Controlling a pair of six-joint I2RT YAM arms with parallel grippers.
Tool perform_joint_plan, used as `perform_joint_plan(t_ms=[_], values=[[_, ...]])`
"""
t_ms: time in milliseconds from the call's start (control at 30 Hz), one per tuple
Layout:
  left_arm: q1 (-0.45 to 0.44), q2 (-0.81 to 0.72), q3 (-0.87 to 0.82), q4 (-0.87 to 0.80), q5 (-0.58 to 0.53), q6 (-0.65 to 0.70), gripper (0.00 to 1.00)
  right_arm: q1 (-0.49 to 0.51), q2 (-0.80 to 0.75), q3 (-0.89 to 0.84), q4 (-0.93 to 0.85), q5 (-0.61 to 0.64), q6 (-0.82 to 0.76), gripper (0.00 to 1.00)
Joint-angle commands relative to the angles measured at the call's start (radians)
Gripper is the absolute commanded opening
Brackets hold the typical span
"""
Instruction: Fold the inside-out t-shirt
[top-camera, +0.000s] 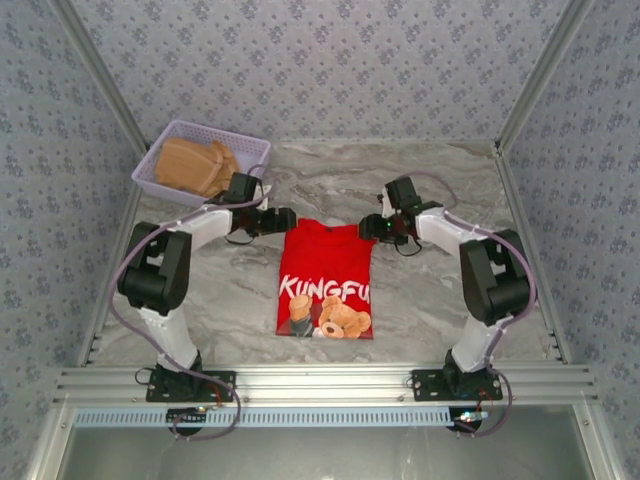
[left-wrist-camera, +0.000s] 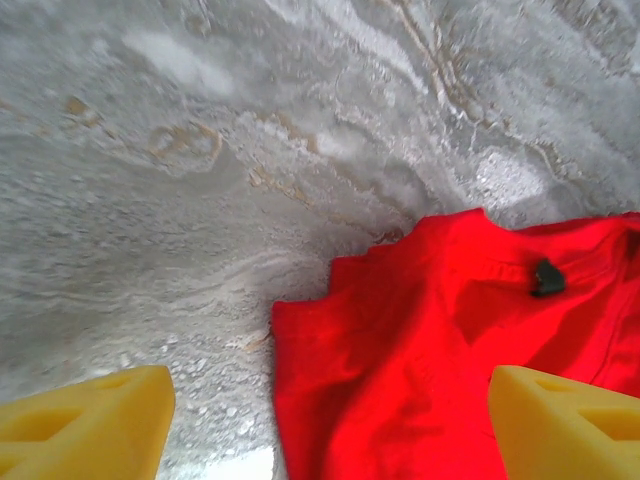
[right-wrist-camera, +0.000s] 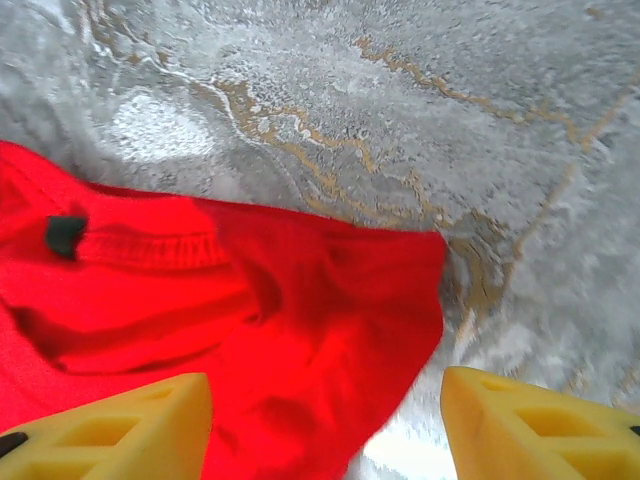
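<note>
So, starting at the purple basket (top-camera: 222, 131) with the tan garment (top-camera: 195, 165) sitting in it: the left arm (top-camera: 195, 235) is reaching up just right of that basket, elbow bent and wrist turning inward. The left gripper (top-camera: 288, 220) is hovering at the shirt's far-left corner. Its yellow fingers (left-wrist-camera: 85, 425) are standing wide apart over table and flat cloth, so it isn't gripping anything. The right-side-out t-shirt (top-camera: 325, 275) is lying right of the basket and nearer the front, already narrowed into a tall strip. Its white lettering and cartoon bears are facing up, and the collar (right-wrist-camera: 150, 250) end is pointing away. Further right of the basket again, the right gripper (top-camera: 370, 228) is mirroring the left one at the far-right corner. Its fingers (right-wrist-camera: 110, 430) are also spreading wide and holding nothing, and the right arm (top-camera: 455, 235) is bending in from the opposite side.

Handling-wise, I'm guessing this is light, floppy cotton. It's going to sag and wrinkle rather than move like a board, and the layers could be peeling apart if only the top one gets pinched. I'd be grabbing both far corners beside the collar, catching every layer, then bringing that edge down toward the hem
</note>
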Motion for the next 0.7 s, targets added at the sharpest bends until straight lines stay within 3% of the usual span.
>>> perform_joint_plan(t_ms=[0, 467, 667], values=[[-0.008, 0.032, 0.049, -0.028, 0.083, 0.030, 0.81, 0.001, 0.054, 0.055, -0.010, -0.017, -0.039, 0.65], [-0.054, 0.120, 0.027, 0.015, 0.156, 0.046, 0.73, 0.082, 0.153, 0.031, 0.040, -0.048, -0.014, 0.63], [-0.062, 0.140, 0.024, 0.035, 0.177, 0.034, 0.56, 0.109, 0.163, 0.033, 0.056, -0.068, 0.000, 0.54]])
